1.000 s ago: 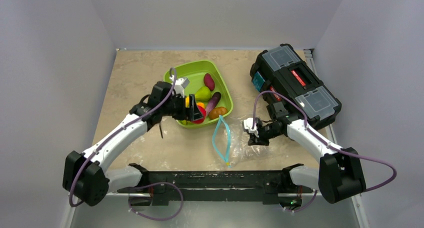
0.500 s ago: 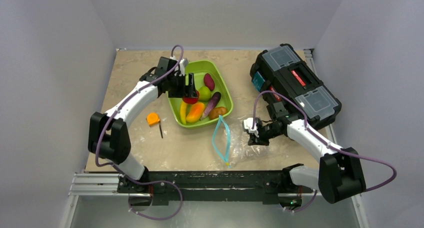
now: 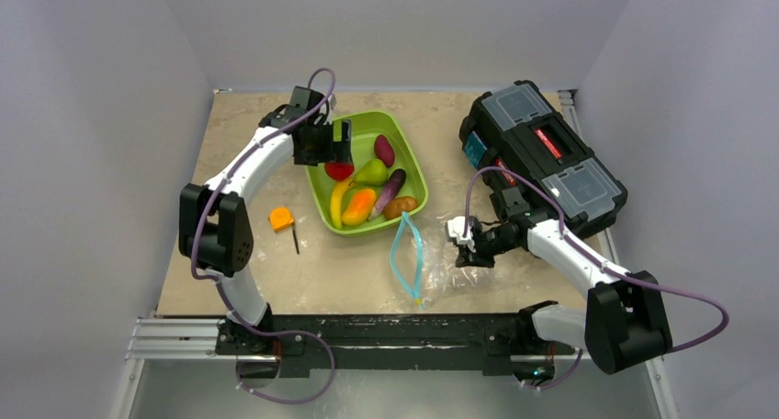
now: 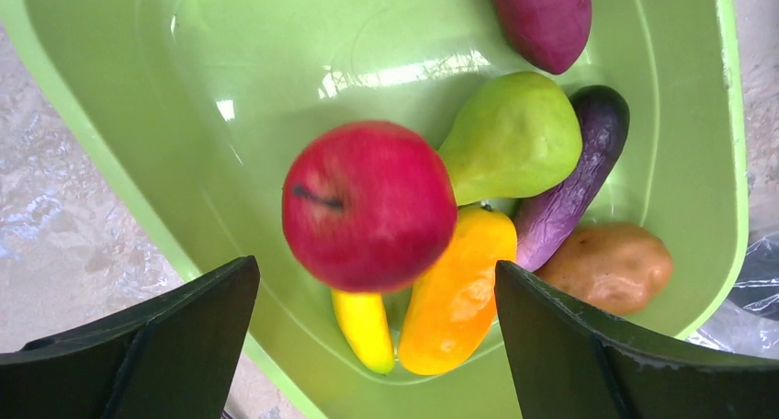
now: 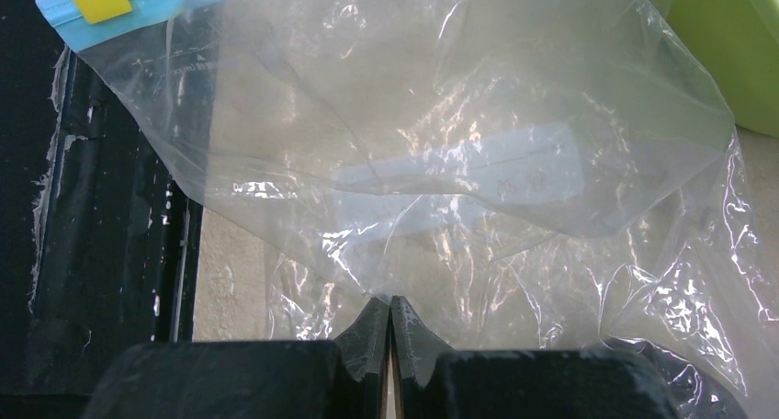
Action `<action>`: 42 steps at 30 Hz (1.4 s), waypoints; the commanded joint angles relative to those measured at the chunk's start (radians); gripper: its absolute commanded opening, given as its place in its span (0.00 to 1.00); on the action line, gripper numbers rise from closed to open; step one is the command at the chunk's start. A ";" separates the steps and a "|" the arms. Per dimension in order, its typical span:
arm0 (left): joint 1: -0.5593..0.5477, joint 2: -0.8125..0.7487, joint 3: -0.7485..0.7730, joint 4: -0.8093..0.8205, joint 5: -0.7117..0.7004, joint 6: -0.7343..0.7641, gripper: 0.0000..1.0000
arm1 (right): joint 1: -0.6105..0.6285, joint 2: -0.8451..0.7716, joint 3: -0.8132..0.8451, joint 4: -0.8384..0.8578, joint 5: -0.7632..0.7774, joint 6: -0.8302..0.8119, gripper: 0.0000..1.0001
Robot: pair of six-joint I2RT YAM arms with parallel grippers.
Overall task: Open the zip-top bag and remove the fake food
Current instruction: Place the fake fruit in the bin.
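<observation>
1. Fake food [image 3: 372, 174] filled the green tray [image 4: 230, 79] beneath your left gripper [image 3: 336, 146], whose jaws stood wide apart and held nothing.
2. The red apple [image 4: 367, 206] sat directly below those open jaws, touching neither. It was slightly blurred in the wrist view, so whether it had settled could not be told.
3. Around it lay the green pear [image 4: 510, 134], yellow banana [image 4: 365, 327], orange piece [image 4: 455, 290], purple eggplant [image 4: 570, 185], brown piece [image 4: 611, 267] and maroon piece [image 4: 542, 15]. That made seven in all, every one inside the tray.
4. Your right gripper [image 5: 390, 320], well apart at the near right of the table [image 3: 248, 134], was clenched on a fold of the zip-top bag [image 5: 441, 162], the film puckering into its closed tips.
5. The bag lay flat on the table just beside the tray's near corner, its blue zip strip [image 3: 407, 254] gaping in a loop. A dark, round piece still showed through the clear plastic.
6. Judged from this, you were at the tail of the emptying step, with the apple's drop-off in hand.
7. The next move likely called for lifting the left arm straight up, clear of the tray rim. After that, the dark piece in the bag wanted taking out before the right let go.
</observation>
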 commanded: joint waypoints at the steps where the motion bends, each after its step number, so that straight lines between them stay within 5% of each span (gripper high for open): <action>1: 0.012 -0.091 0.014 0.014 -0.005 0.014 1.00 | -0.006 -0.006 0.016 -0.005 -0.033 -0.017 0.00; 10: 0.068 -0.453 -0.413 0.326 0.392 -0.216 0.97 | -0.007 -0.050 0.034 -0.054 -0.036 -0.056 0.01; 15: -0.009 -0.691 -0.645 0.403 0.430 -0.319 0.90 | -0.007 -0.060 0.056 -0.139 -0.043 -0.111 0.04; 22: -0.234 -0.852 -0.829 0.436 0.328 -0.452 0.65 | -0.008 -0.065 0.155 -0.301 -0.100 -0.179 0.44; 32: -0.458 -0.711 -0.883 0.626 0.294 -0.528 0.48 | -0.145 -0.034 0.281 -0.266 -0.009 -0.097 0.44; 42: -0.506 -0.514 -0.886 0.831 0.321 -0.554 0.45 | -0.156 0.112 0.350 -0.168 0.208 -0.133 0.46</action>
